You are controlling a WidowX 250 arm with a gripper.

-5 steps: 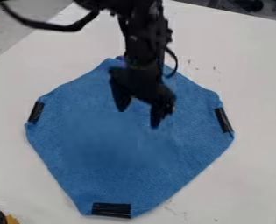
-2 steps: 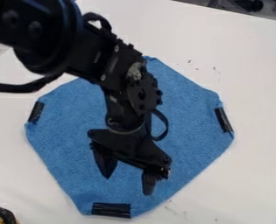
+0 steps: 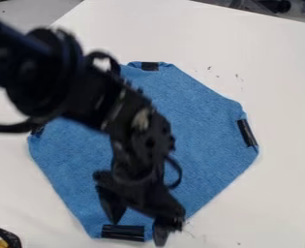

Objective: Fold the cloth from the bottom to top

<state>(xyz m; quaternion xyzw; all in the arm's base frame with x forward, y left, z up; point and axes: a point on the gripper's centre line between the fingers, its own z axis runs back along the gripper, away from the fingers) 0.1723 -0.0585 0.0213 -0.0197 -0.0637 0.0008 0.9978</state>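
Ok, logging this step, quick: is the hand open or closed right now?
Hand: open, nothing gripped, at the black strip near the blue cloth's bottom.

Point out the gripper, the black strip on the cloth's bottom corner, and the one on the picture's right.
Gripper (image 3: 138,233): camera view, midway between its parted fingertips.
Bottom black strip (image 3: 123,233): camera view, middle of its face.
Right black strip (image 3: 247,132): camera view, middle of its length.

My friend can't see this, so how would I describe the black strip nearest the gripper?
On the white tabletop lies a roughly diamond-shaped blue fabric cloth with black strips at its corners. Your strip runs across the corner nearest the picture's bottom edge. Unlike its neighbours, it has the robot's open black two-finger gripper right at it.
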